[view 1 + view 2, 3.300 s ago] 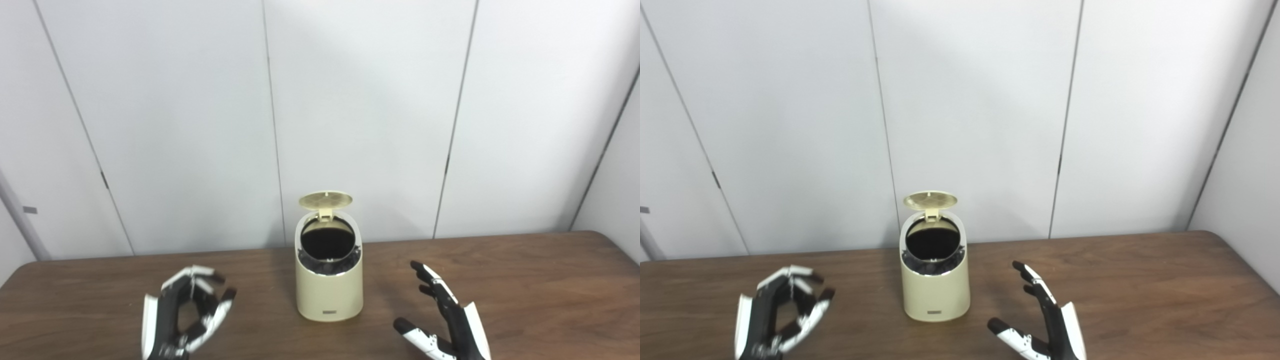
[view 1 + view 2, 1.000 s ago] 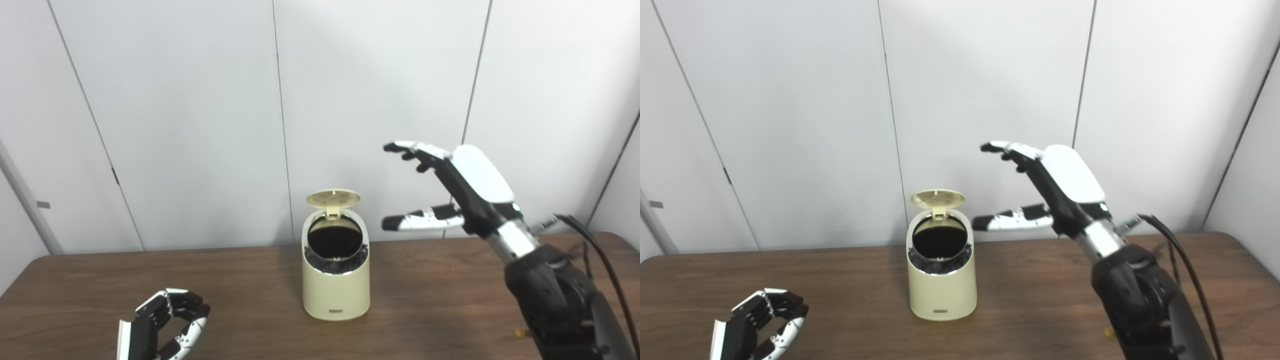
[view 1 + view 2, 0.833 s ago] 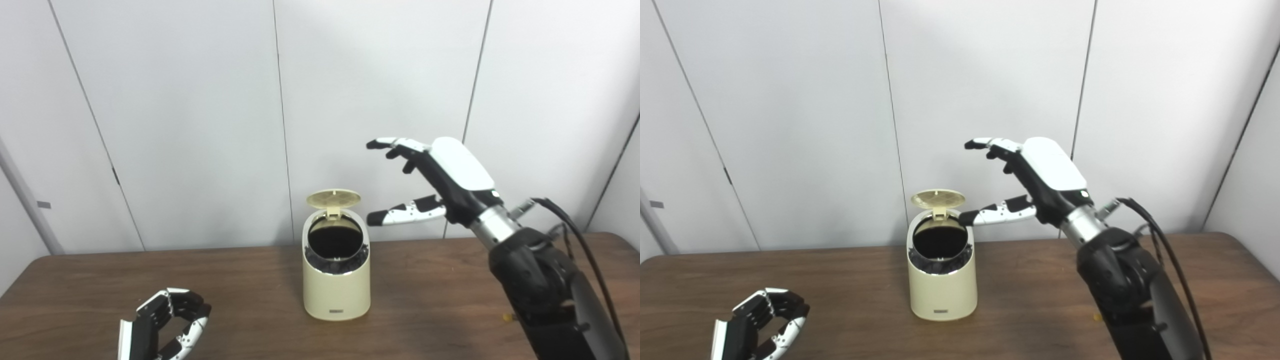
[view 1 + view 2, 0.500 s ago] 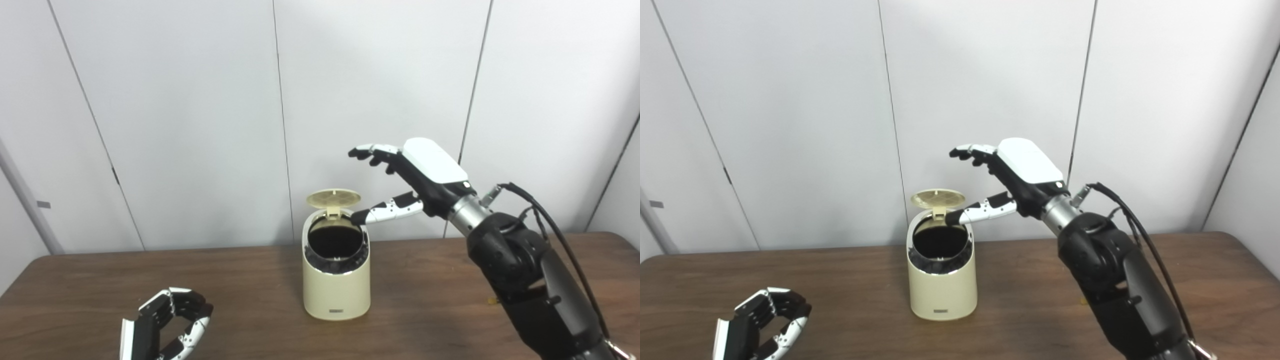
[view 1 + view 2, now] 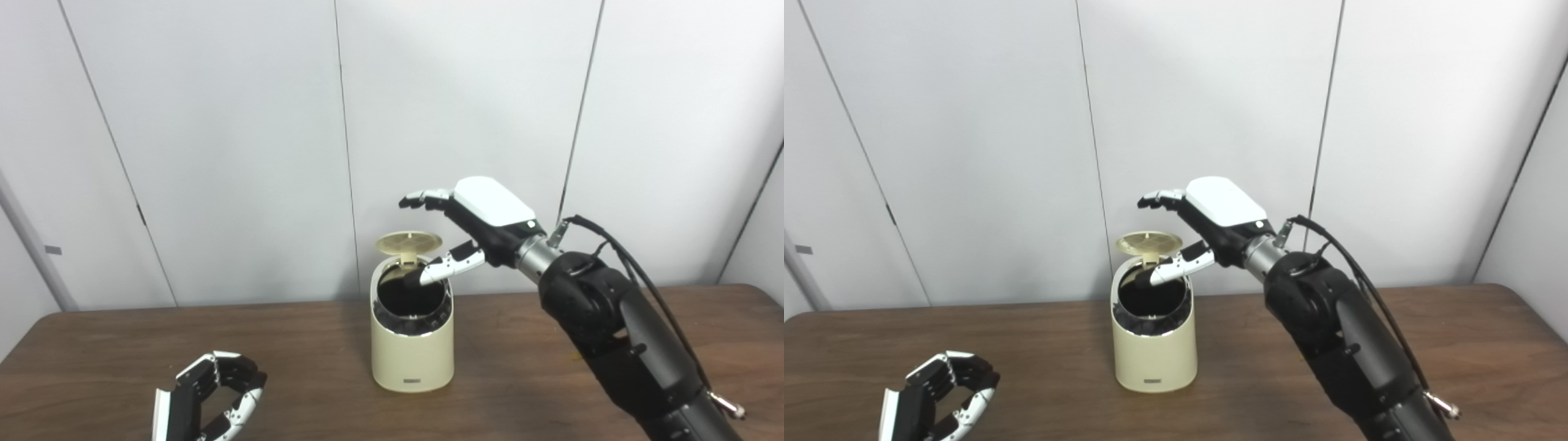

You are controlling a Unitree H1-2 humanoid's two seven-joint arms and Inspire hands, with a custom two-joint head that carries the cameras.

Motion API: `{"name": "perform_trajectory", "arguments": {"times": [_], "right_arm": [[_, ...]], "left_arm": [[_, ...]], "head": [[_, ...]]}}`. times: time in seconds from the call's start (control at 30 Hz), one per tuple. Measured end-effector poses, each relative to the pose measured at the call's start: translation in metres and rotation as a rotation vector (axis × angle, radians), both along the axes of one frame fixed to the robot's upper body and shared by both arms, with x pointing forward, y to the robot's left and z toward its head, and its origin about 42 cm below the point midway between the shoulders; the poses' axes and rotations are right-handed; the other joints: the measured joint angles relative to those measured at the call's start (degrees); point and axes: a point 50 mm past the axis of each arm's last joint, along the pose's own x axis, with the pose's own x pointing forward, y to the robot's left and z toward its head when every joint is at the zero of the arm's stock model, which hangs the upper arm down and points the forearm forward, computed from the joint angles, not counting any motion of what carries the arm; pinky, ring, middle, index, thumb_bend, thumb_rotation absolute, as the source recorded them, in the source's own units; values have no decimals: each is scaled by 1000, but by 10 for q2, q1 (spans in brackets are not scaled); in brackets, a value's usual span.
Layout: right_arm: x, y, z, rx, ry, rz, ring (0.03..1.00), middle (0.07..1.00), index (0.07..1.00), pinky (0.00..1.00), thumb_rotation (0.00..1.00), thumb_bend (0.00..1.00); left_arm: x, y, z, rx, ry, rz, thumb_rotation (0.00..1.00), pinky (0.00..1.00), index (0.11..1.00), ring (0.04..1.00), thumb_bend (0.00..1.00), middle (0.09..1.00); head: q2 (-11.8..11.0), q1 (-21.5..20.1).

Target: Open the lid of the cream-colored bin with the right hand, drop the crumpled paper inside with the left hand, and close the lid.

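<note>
Pale grey wall panels (image 5: 245, 122), dark vertical seams. Dark wood-grain table (image 5: 306, 343) below. Even, soft light.

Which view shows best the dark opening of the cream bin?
The left eye view: the opening faces it squarely, though the right hand has its thumb before the rim. The right eye view shows the same opening, slightly narrower.

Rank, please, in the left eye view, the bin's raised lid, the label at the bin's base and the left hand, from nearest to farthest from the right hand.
1. Lid: raised, just under the right hand, whose fingers are above it.
2. Label: low on the bin, at its front base.
3. Left hand: far off at the table's near left edge.
</note>
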Motion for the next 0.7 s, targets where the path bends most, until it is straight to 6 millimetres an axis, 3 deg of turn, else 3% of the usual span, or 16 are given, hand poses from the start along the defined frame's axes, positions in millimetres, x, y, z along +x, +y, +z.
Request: {"name": "perform_trajectory", "arguments": {"times": [0.23, 0.47, 0.7], "right_arm": [[-4, 11, -2, -28, 40, 18, 807, 833, 835, 690, 673, 847], [-6, 9, -5, -13, 59, 31, 789, 816, 821, 684, 681, 861], [-22, 6, -12, -4, 65, 51, 785, 812, 824, 683, 714, 861]], "left_arm": [[-1, -1, 1, 1, -7, 1, 83, 420, 485, 488, 489, 515], [-1, -1, 2, 0, -10, 7, 83, 421, 485, 487, 489, 513], [-2, -2, 2, -4, -13, 7, 81, 421, 485, 488, 489, 515]], "head": [[3, 0], [5, -1], [9, -4]]}}
